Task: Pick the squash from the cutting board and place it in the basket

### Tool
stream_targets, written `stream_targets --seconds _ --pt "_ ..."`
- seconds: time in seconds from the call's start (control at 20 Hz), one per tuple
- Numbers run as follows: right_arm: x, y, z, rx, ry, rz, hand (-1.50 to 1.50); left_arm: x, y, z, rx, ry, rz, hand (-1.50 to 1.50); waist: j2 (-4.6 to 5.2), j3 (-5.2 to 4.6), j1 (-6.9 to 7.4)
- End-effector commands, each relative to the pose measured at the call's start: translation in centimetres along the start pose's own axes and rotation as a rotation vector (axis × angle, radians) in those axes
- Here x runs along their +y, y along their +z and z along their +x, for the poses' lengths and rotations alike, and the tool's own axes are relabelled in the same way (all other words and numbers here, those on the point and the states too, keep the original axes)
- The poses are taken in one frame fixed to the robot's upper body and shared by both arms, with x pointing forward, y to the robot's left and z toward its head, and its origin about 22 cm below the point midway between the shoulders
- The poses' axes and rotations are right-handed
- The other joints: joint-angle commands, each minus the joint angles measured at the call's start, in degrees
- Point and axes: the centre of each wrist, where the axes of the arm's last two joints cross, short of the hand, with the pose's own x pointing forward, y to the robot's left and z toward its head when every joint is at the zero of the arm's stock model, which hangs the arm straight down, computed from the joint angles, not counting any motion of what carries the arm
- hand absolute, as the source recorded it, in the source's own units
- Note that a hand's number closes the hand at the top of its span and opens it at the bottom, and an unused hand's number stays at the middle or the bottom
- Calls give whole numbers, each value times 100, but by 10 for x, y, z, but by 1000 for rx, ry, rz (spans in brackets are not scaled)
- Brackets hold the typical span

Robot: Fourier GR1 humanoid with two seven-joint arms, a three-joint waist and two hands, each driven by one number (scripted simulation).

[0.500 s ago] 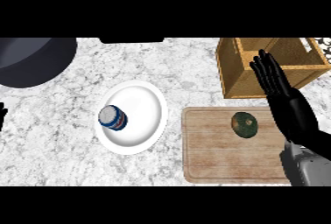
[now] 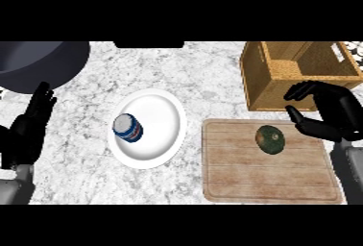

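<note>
A dark green squash [image 2: 270,140] lies on the wooden cutting board [image 2: 248,178], toward its far right part. My right hand [image 2: 328,111] hovers just right of and above the squash, fingers bent in a wide curve with the thumb lower, holding nothing. The wooden basket [image 2: 259,81] stands behind the board at the far right. My left hand [image 2: 28,126] rests open at the left edge, fingers up.
A white plate [image 2: 162,115] with a blue, white and red can [image 2: 128,128] on it sits left of the board. A dark round pot [image 2: 35,60] fills the far left corner. Marble counter lies between plate and basket.
My right hand has come down from in front of the basket toward the squash and bent its fingers. The left hand has come into view at the left edge.
</note>
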Motion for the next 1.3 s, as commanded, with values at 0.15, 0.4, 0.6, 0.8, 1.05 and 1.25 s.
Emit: stream_targets --seconds 0.15,0.4,0.6,0.8,1.05,1.25 --pt "27 4 -33 69 315 -246 -150 -27 -15 10 44 42 -39 0 -49 -25 -3" --pt "-34 -16 34 196 525 -346 -150 -29 -13 10 52 31 -14 0 -111 -36 -104" --pt "-47 -10 55 441 713 -56 -150 -21 -15 12 58 20 -16 0 -117 -47 -110" --pt "-58 -11 75 669 802 241 -150 -25 -15 17 47 45 -23 0 -124 -53 -95" --pt "-65 -27 125 710 743 365 -150 -23 -13 20 45 38 -22 0 -116 -35 -59" --pt "-74 -1 125 738 704 354 -150 -38 -13 14 56 38 -33 0 -96 -26 -47"
